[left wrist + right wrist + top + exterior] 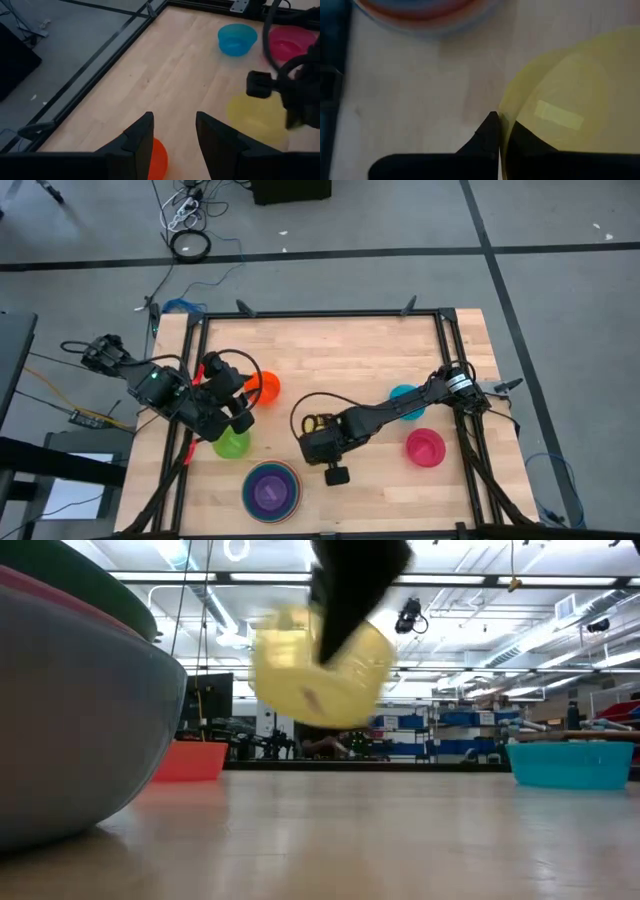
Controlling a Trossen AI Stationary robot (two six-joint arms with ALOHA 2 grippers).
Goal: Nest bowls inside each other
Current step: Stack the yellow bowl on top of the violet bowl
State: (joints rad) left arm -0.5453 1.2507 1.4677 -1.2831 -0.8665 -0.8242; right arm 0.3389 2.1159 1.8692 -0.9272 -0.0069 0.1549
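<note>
My right gripper [500,131] is shut on a yellow bowl [320,665] and holds it above the middle of the table; in the high view the arm covers most of that bowl [312,421]. A stack of nested bowls [271,490] with purple innermost rests on its base near the front edge. A green bowl [232,443], an orange bowl [262,387], a cyan bowl [405,402] and a magenta bowl [425,447] stand singly on the table. My left gripper [172,135] hangs open over the orange bowl [157,157] and touches nothing. My right gripper pinches the yellow bowl's rim [506,114], one finger inside the bowl and one outside its wall. The fingers come from above, slanting down. The bowl hangs tilted below them [300,690], lifted clear of the table.
A black frame [320,314] runs along the table's far edge and down both sides. Bare wood lies in the table's middle and far part. The stack [60,710] looms close at the left of the low view. Cables lie on the floor beyond the table.
</note>
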